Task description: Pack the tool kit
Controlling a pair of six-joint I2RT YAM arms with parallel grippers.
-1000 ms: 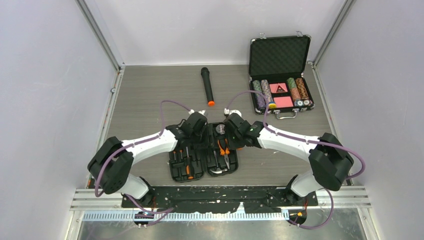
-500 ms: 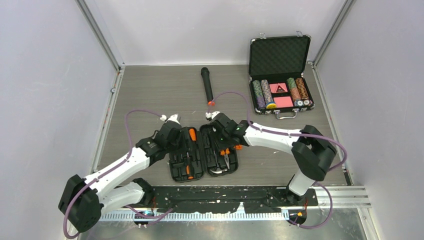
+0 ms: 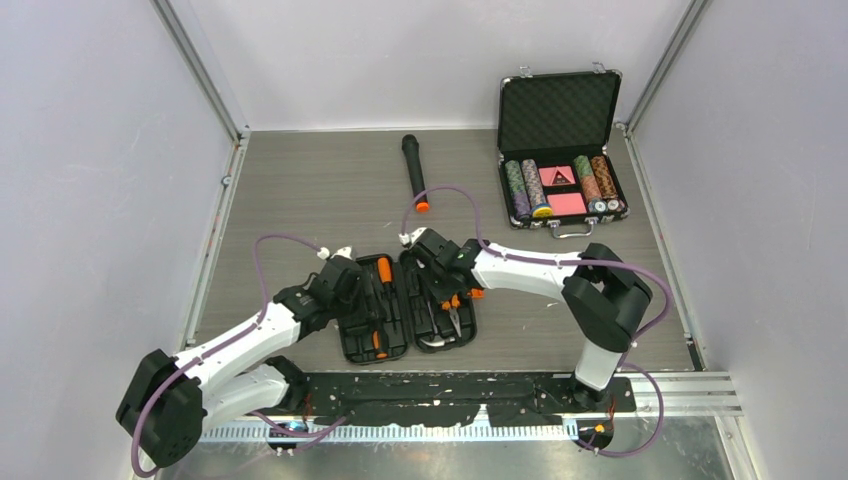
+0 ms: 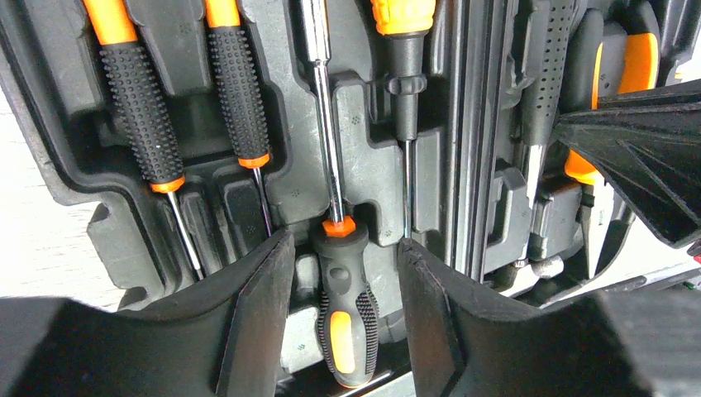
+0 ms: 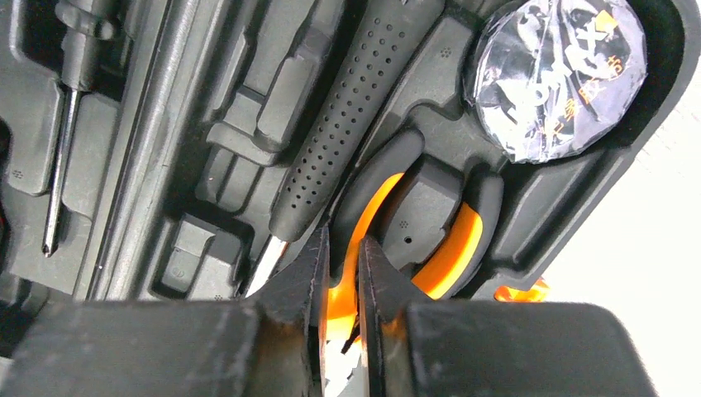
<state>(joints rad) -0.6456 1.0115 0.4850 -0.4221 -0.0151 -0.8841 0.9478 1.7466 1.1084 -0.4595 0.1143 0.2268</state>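
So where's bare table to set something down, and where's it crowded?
Bare table: left of the microphone to the wall; between microphone and poker case; a strip between poker case and right arm. Crowded: over the tool kit, left gripper straddling a screwdriver, right gripper pinching the pliers.

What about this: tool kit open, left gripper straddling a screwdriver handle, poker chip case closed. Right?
No: the top external view shows the poker chip case open, lid up. The tool kit is open, and the left gripper does straddle a screwdriver handle.
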